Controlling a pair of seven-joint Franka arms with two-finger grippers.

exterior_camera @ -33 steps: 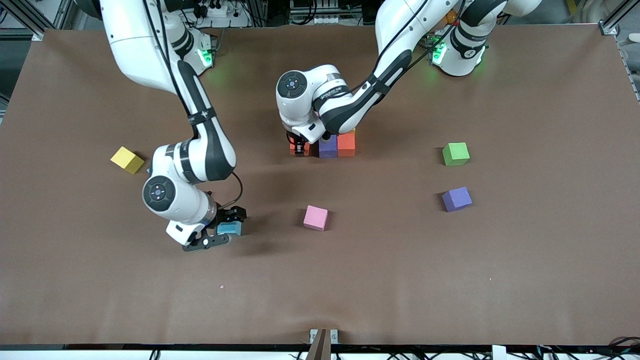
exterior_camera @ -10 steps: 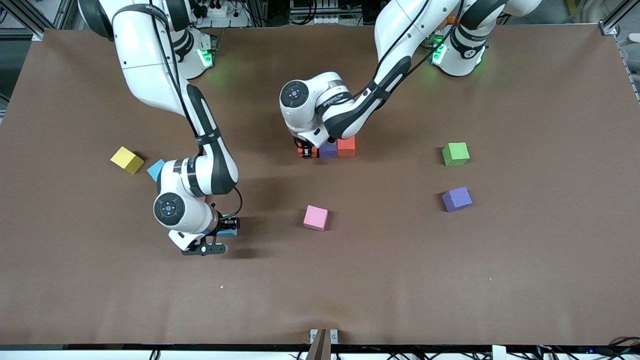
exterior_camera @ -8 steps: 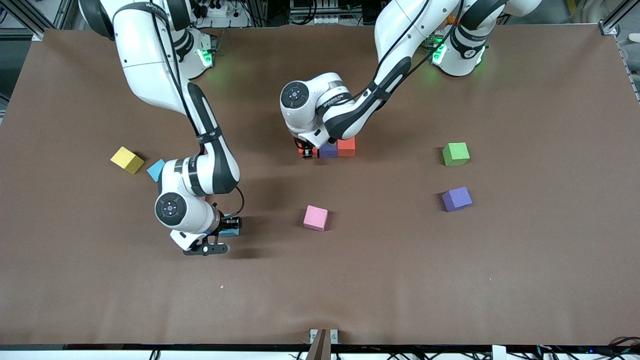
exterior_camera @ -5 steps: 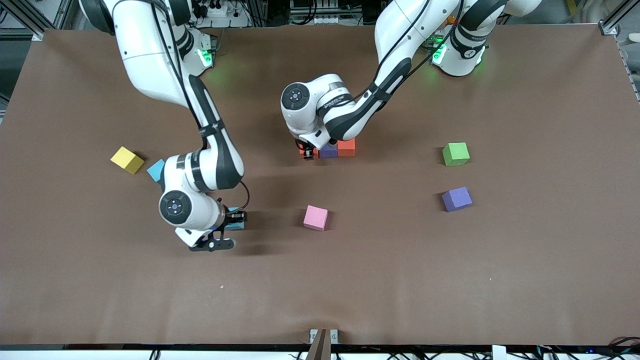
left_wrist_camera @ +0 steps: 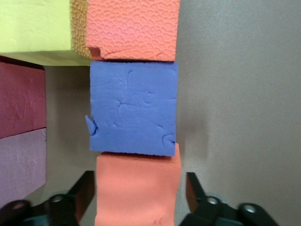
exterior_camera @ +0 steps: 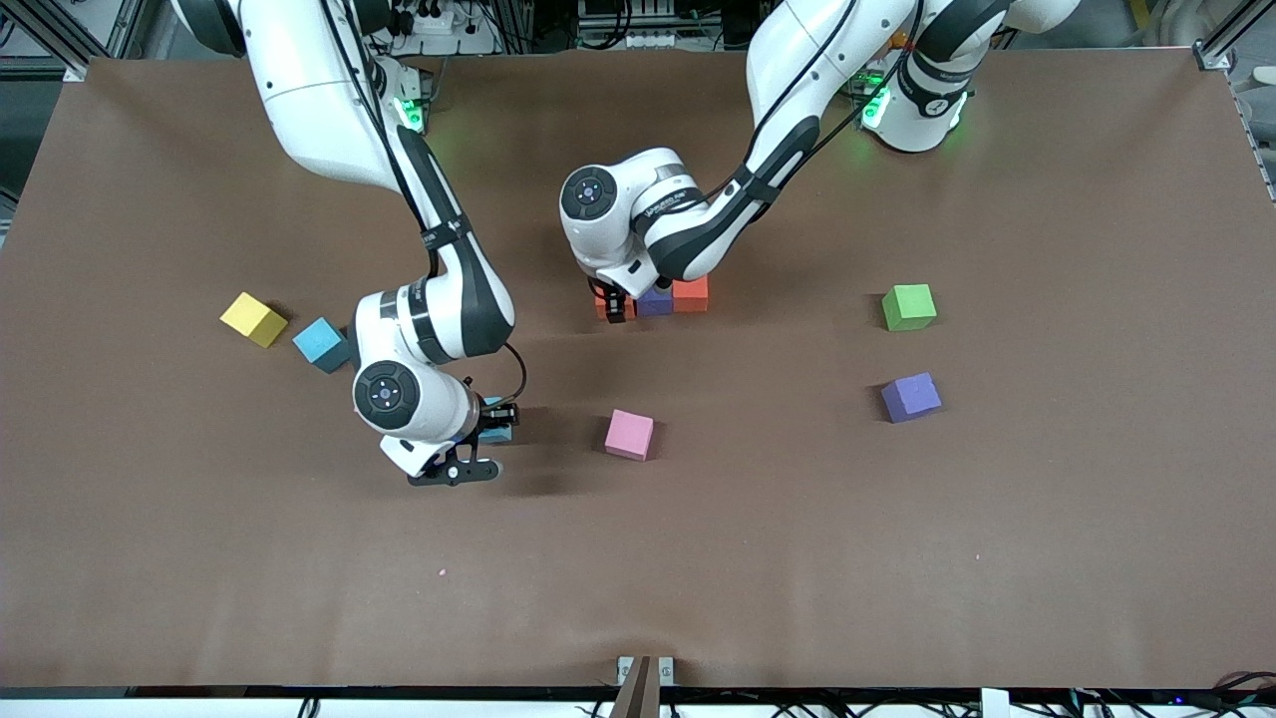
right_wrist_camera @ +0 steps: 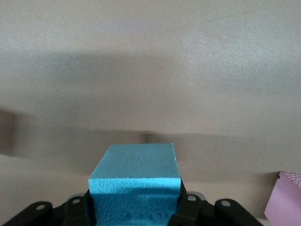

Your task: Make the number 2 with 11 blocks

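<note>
From the front, the brown table (exterior_camera: 897,558) carries matte foam cubes with crisp edges. Toward the right arm's end lie a yellow cube (exterior_camera: 253,319) and, just beside it, a loose blue cube (exterior_camera: 319,341). A pink cube (exterior_camera: 629,435) sits mid-table. Toward the left arm's end are a green cube (exterior_camera: 908,306) and, nearer the camera, a loose purple cube (exterior_camera: 910,397).

The right claw (exterior_camera: 486,439) hangs over bare table between the loose blue cube and the pink cube, clenched on a held blue cube (exterior_camera: 496,432) that the wrist largely covers. The left claw (exterior_camera: 611,307) is down at the started figure, whose front row alone shows here: an end orange cube (exterior_camera: 602,305), a row purple cube (exterior_camera: 655,300) and a far orange cube (exterior_camera: 690,291). The arm hides the rest.

The left wrist view fills that gap. The far orange cube (left_wrist_camera: 131,28) has a pebbled skin, the row purple cube (left_wrist_camera: 133,113) is creased and nicked, and the end orange cube (left_wrist_camera: 136,188) is smoother. All three touch in a line. The left claw (left_wrist_camera: 138,193) is released, its fingers (left_wrist_camera: 87,188) standing just off the end cube on either side. Alongside lie a yellow block (left_wrist_camera: 35,28), a dark red block (left_wrist_camera: 21,99) and a pale block (left_wrist_camera: 21,165), probably pink, all cut off at the edge.

In the right wrist view, the right claw (right_wrist_camera: 134,207) grips the held blue cube (right_wrist_camera: 136,169), whose pebbled face is toward the camera, above its shadow on the table. A corner of the pink cube (right_wrist_camera: 284,197) shows.
</note>
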